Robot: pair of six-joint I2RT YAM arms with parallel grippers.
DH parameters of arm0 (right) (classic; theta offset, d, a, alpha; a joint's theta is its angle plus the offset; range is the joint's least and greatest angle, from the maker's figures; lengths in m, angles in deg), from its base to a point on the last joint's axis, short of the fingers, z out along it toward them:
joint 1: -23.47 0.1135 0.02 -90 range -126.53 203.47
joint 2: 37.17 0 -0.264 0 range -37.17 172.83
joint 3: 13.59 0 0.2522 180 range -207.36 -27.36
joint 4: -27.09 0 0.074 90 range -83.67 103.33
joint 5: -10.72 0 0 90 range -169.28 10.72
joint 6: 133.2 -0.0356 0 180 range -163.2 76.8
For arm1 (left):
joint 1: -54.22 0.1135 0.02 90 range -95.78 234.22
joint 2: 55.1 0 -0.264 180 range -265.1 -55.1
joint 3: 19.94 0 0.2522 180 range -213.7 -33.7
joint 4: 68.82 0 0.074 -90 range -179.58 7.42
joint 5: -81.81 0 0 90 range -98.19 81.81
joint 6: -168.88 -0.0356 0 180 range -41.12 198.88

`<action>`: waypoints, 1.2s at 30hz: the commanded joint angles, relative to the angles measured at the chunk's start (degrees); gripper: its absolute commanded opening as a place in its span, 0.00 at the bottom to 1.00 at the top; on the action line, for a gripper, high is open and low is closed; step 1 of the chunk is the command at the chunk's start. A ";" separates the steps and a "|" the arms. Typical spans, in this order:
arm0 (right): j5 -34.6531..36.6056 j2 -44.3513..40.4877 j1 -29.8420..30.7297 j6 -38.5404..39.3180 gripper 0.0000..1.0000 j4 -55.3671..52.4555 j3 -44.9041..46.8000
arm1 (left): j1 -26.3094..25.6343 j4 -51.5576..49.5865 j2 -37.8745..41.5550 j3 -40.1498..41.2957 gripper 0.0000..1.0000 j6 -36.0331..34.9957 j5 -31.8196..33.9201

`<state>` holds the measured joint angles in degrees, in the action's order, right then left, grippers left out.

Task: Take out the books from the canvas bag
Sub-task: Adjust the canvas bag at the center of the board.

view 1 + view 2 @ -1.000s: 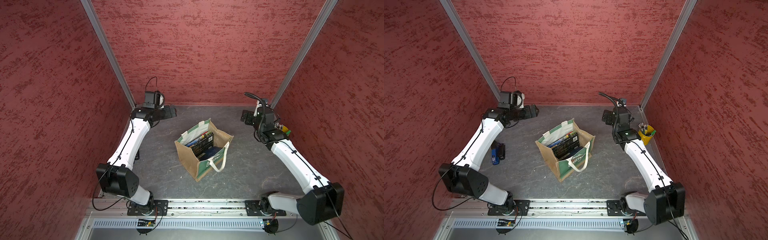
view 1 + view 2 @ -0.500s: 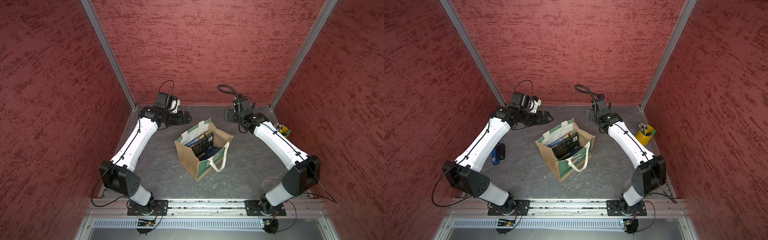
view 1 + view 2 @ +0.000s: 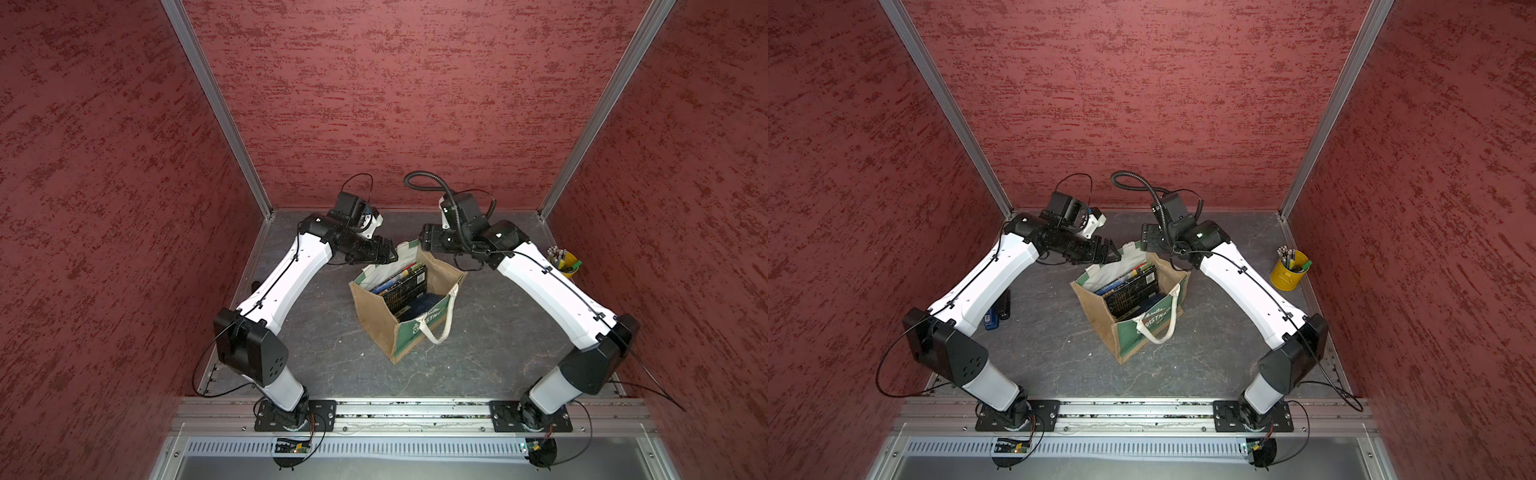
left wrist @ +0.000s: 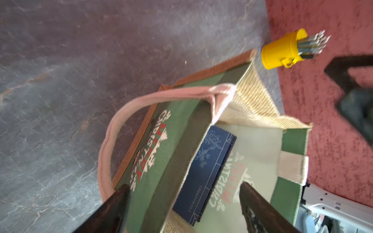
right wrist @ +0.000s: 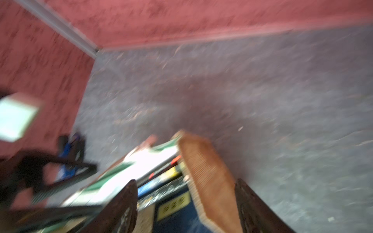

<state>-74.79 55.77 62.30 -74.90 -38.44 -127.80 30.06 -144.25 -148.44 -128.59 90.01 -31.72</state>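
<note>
The canvas bag [image 3: 374,320] [image 3: 1096,320] stands open mid-floor, tan with green printed panels and a white strap. Several books [image 3: 405,282] [image 3: 1129,286] stand inside it, dark covers and coloured spines showing. My left gripper [image 3: 390,253] [image 3: 1112,253] hovers open at the bag's far left rim. In the left wrist view its jaws [image 4: 184,193] straddle the green panel [image 4: 175,113], with a navy book [image 4: 210,167] below. My right gripper [image 3: 424,242] [image 3: 1144,242] is open at the far right rim. Its blurred wrist view shows the jaws [image 5: 185,193] astride the burlap wall [image 5: 205,171], over a navy, yellow-labelled book [image 5: 173,205].
A yellow pencil cup [image 3: 565,266] [image 3: 1287,272] [image 4: 282,50] stands by the right wall. A small blue and black object [image 3: 996,316] [image 5: 70,153] lies on the floor under my left arm. Red walls close in three sides of the grey floor.
Both arms have swung inward from the back corners and now meet over the bag's far rim. The bag and books have not moved.
</note>
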 commanded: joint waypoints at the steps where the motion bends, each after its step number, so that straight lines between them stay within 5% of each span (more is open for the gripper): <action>1: -3.94 0.56 3.78 -8.01 0.74 -3.34 0.42 | -1.91 -1.09 -0.83 1.14 0.72 -1.96 1.53; 8: -2.06 -5.38 4.12 -17.89 0.73 -5.10 5.37 | -3.78 -4.22 -0.69 2.58 0.22 -0.74 2.17; 13: -1.25 -6.56 3.08 -21.37 0.76 -14.05 2.30 | -4.05 -6.06 0.77 3.88 0.01 1.71 1.91; 20: -2.54 -12.08 -1.25 -24.88 0.76 -18.42 6.53 | -4.05 -8.32 2.72 4.38 0.00 5.12 0.34; 29: -9.65 -12.41 -3.06 -24.34 0.73 -9.19 13.60 | -4.95 -10.34 7.00 4.41 0.00 11.23 -4.51; 34: -10.21 -6.07 -3.06 -20.93 0.39 -3.90 12.60 | -5.10 -14.80 7.53 2.41 0.00 10.16 -4.38; 36: -8.29 -4.26 -3.53 -19.17 0.33 -4.33 10.09 | -5.19 -15.55 8.07 2.77 0.00 9.71 -4.19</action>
<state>-84.10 49.81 59.20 -96.58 -46.44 -114.75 25.06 -156.09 -142.82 -124.13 99.21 -33.18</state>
